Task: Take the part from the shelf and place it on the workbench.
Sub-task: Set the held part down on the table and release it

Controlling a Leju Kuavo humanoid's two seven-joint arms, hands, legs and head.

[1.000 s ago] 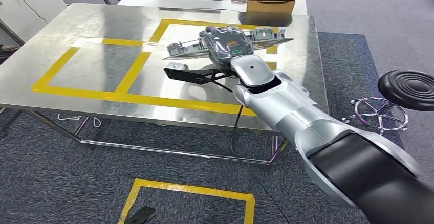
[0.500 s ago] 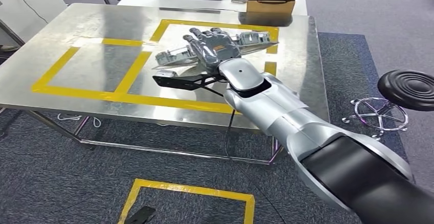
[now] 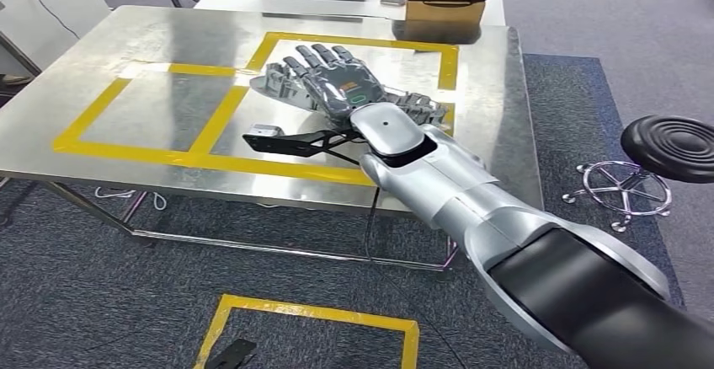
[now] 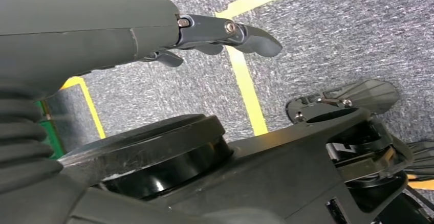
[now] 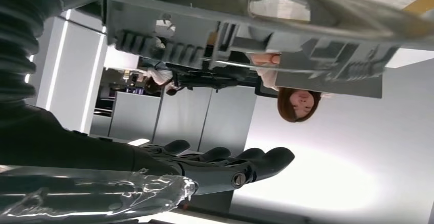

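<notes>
Close to me, my right robot hand (image 3: 337, 82) lies flat with fingers spread wide, holding nothing. Under it rests the long grey ribbed plastic part (image 3: 404, 104) on the shiny metal bench (image 3: 126, 116). I think it is stiff, light and bumpy; gripping its middle looks best. My left robot hand (image 4: 225, 32) hangs over carpet, loosely curled, holding nothing.

Part (image 3: 282, 82): middle stretch hidden under right hand (image 3: 337, 78) in head view; whether the hand touches it or hovers above, cannot tell. Right wrist view: part (image 5: 266, 35) cut off by picture edge, ends unseen. Workbench (image 3: 126, 57): near left corner cut off by frame. Stool (image 3: 665, 146): seat cut at right edge. Left hand (image 4: 102, 24): fingers (image 4: 251, 35) partly out of frame, holding nothing. Person (image 5: 299, 101) in right wrist view: partly hidden behind the part
</notes>
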